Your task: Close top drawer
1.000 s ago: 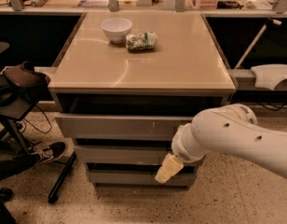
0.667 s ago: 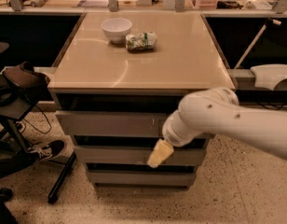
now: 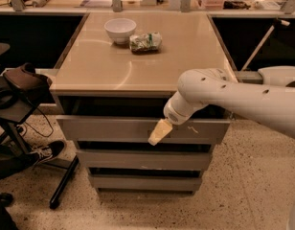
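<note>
One drawer open under the table's front edge, gripper at its face.
Top drawer (image 3: 104, 128) is seen pulled out a little from below the front edge of the table (image 3: 152, 66), with a dark gap left above its front. Gripper (image 3: 157, 134) is placed at that front, slightly right of centre; contact cannot be confirmed. It reads as one pale wedge, fully open, nothing held. Drawer is judged stiff metal, easy on its slides, so no grasp is needed: a flat push near mid-front is advised, to avoid skewing. Front is grey, flat and handle-less, with pale scratches toward its right end.
</note>
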Available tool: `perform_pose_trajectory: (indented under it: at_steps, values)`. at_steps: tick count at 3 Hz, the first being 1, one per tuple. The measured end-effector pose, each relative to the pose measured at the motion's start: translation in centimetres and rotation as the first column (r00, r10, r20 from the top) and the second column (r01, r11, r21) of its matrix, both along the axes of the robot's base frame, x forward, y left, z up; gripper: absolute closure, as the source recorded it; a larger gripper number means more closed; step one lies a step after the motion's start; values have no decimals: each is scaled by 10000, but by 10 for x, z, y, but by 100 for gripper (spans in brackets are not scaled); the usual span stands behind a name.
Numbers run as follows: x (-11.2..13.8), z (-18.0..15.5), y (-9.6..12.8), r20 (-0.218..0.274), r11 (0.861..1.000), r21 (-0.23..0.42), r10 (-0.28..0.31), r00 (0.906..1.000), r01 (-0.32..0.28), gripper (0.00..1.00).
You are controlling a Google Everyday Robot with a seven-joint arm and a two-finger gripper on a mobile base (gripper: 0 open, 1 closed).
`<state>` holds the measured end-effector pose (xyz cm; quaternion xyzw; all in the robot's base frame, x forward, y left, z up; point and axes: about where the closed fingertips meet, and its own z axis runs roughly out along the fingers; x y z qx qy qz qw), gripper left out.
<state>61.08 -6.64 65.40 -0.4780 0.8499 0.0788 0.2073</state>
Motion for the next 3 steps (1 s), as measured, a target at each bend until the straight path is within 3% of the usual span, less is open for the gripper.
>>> perform_pose_trajectory:
  at_steps: [1, 2, 3]
  values:
    - [0, 0, 0, 1, 10000, 0, 0, 10000, 0, 0]
    - [-23, 19, -4, 465, 9998, -62, -207, 9987, 210, 0]
    - [-72, 50, -20, 1253, 9942, -236, -1014, 9869, 1051, 0]
